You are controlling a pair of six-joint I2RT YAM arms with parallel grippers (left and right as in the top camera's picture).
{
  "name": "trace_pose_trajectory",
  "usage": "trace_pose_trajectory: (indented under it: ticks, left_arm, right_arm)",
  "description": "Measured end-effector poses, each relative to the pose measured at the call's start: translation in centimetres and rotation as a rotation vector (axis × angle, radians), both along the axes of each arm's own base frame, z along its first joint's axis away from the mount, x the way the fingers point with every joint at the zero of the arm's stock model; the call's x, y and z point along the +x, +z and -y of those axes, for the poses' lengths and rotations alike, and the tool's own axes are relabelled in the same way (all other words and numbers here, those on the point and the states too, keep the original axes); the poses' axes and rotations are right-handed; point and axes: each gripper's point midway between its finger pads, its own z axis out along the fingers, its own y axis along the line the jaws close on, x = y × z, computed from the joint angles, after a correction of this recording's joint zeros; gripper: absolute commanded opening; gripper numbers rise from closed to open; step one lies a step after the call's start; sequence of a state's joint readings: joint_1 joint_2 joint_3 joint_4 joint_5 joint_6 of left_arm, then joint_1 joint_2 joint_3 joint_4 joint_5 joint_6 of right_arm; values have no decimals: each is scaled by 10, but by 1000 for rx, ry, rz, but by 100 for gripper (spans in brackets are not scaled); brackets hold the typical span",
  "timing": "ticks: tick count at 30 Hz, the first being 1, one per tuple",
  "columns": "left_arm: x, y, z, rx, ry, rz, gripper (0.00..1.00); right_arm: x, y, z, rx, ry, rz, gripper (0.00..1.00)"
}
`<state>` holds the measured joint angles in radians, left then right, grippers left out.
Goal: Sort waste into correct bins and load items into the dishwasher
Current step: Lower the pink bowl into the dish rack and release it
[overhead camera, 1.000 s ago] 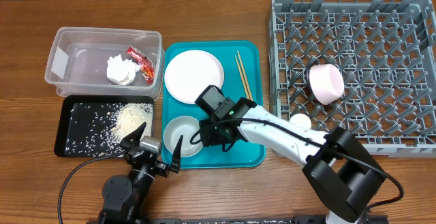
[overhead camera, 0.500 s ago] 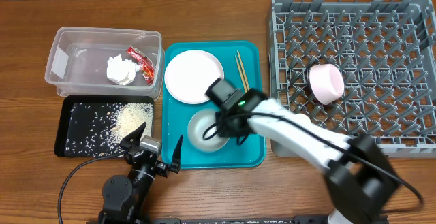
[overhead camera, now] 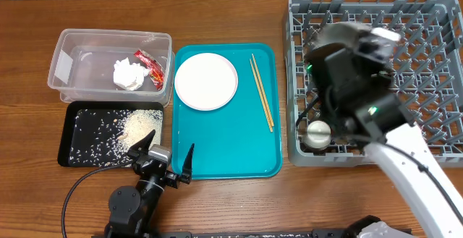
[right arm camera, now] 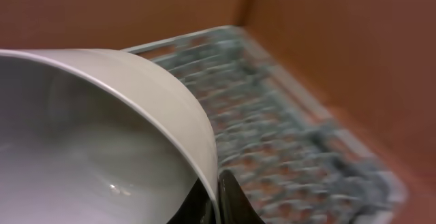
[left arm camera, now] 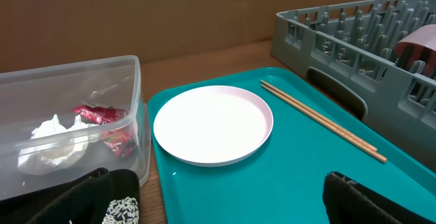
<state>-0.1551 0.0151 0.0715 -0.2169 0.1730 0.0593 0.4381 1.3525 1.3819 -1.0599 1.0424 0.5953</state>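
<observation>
Right gripper (right arm camera: 215,198) pinching white bowl (right arm camera: 102,135) by rim, holding it over dish rack (overhead camera: 434,150) for loading among pegs. Left gripper (overhead camera: 168,150) idling, fingers spread, gripping nothing. Plate (overhead camera: 206,81), chopsticks (overhead camera: 262,93) lying on teal tray (overhead camera: 231,151).

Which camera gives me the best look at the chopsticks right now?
Left wrist: the chopsticks lie close and sharp, both sticks end to end on the teal tray. Overhead shows them whole but small. Right wrist shows only the white bowl and the rack.

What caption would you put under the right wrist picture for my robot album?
The right hand grips a white bowl by its rim, with the blurry grey rack behind.
</observation>
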Motion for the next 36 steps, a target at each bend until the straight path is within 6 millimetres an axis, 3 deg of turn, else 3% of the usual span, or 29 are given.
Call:
trace_pose_trajectory:
  ticks: [4, 9, 19, 27, 33, 36]
  left_arm:
    - [0, 0, 0, 0, 0, 0, 100]
    - [0, 0, 0, 0, 0, 0, 100]
    - [0, 0, 0, 0, 0, 0, 100]
    - [0, 0, 0, 0, 0, 0, 100]
    - [0, 0, 0, 0, 0, 0, 100]
    - [0, 0, 0, 0, 0, 0, 100]
  right_arm:
    - [-5, -5, 55, -91, -188, -32, 4]
    - [-9, -33, 111, -132, -368, -138, 4]
    - [-11, -94, 170, -161, -539, -346, 4]
    - [-7, -128, 179, -185, -554, -458, 4]
    - [-3, -135, 168, -191, -520, -490, 4]
    - [0, -139, 154, -182, -476, -512, 18]
